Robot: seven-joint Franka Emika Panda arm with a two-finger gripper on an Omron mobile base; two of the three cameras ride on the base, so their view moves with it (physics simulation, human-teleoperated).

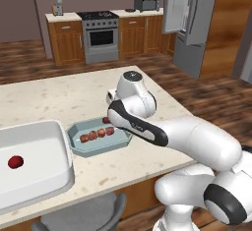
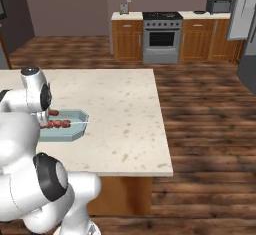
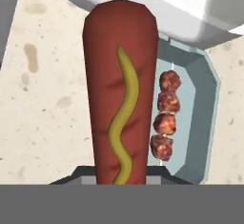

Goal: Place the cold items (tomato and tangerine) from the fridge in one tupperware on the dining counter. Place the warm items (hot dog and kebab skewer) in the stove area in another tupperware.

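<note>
The tool (image 3: 121,182) is clenched on the hot dog (image 3: 120,89), which fills the centre of the hand view, poised over the counter (image 1: 74,95) just beside the teal tupperware (image 1: 78,146). The kebab skewer (image 3: 165,119) already lies inside it. The step in hand is delivering the hot dog; the next move calls for shifting over the tupperware, lowering, then letting go.

Inside the teal container (image 1: 78,144), the kebab skewer (image 1: 97,133) takes the middle; the white tray (image 1: 58,141) crowds its left, while bare counter (image 1: 78,97) lies behind it.
</note>
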